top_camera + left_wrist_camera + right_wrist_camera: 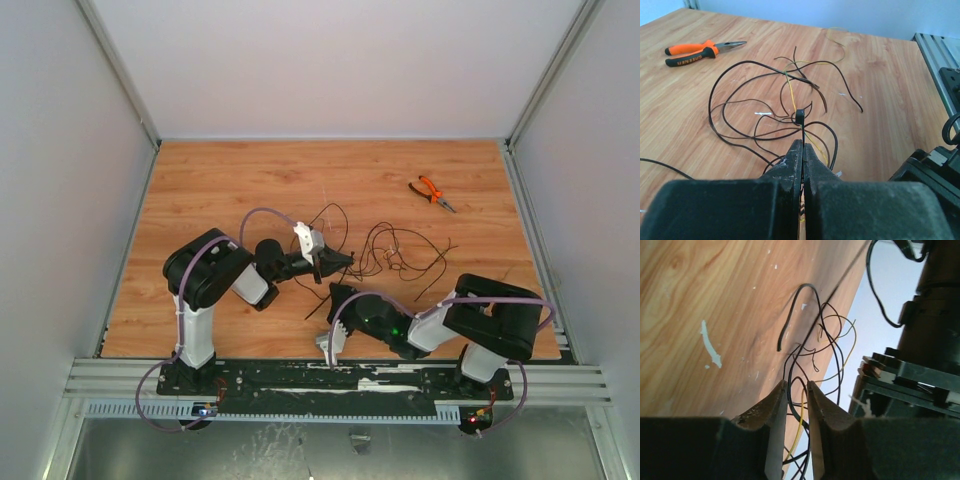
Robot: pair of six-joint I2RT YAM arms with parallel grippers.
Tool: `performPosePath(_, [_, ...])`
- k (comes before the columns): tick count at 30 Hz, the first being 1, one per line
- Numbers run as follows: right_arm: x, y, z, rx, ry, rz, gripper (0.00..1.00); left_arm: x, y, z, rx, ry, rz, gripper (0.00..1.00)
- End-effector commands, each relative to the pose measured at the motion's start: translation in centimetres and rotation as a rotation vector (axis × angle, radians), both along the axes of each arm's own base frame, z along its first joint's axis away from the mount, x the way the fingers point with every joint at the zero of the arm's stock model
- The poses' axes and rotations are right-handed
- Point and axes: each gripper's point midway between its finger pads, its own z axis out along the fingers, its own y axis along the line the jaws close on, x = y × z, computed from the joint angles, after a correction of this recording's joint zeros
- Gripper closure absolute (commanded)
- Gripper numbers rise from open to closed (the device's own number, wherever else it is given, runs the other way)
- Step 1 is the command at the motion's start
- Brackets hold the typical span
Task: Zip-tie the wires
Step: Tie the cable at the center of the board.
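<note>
Left end effector (803,146): clenched, fingers pressed together on a thin black strand (802,129). The strand rises from the tips to a small looped head. I cannot tell whether it is a wire or a tie.
Right end effector (796,386): released, jaws a little apart. Black wires and a yellow one run through the gap, and none is visibly pinched.
Both together: in the top view the right end effector sits just nearer the arm bases than the left one. Both are at the left edge of the tangle.
Wires (392,250): a loose tangle lying around the middle of the counter (880,100). Floppy dark loops and stray ends spread to the right of both end effectors. The strand's head stands among the loops.
Scrap (710,347): a white sliver on the bare wood, near the right end effector.
Pliers (695,52): orange-handled, lying flat toward the far right of the counter, well apart from the tangle.
</note>
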Motion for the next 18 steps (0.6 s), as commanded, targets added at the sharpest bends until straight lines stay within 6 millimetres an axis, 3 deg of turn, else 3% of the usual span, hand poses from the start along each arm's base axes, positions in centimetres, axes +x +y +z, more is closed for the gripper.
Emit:
performPosePath(1, [-0.9, 0.4, 0.8, 0.032, 0.014, 0.028, 0.78, -0.4, -0.4, 3.8, -0.115, -0.140, -0.053, 1.00])
performPosePath(18, [-2.0, -0.1, 1.3, 0.079, 0.103, 0.025, 0.84, -0.4, -0.2, 3.8, -0.107, -0.147, -0.053, 1.00])
